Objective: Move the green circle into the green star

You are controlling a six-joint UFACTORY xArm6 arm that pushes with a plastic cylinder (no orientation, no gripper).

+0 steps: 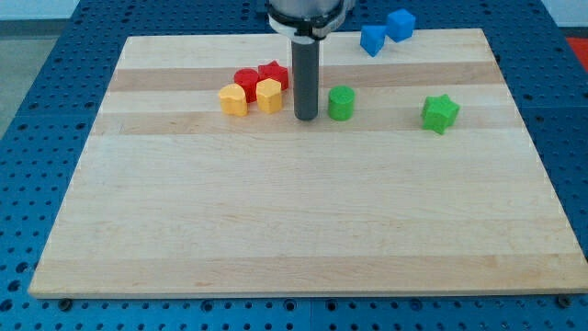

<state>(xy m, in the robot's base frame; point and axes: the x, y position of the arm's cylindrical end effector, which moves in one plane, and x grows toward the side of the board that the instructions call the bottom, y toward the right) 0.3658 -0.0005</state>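
Observation:
The green circle [341, 103] stands on the wooden board near the view's top, right of centre. The green star [440, 113] lies further to the view's right, at about the same height, apart from the circle. My tip [306, 118] rests on the board just to the view's left of the green circle, with a small gap between them. The rod rises straight up to the arm's end at the view's top.
Two yellow blocks [233, 99] [268, 95] and two red blocks [246, 81] [274, 74] cluster left of my tip. Two blue blocks [372, 39] [401, 24] sit at the board's top edge [441, 30]. The board lies on a blue perforated table.

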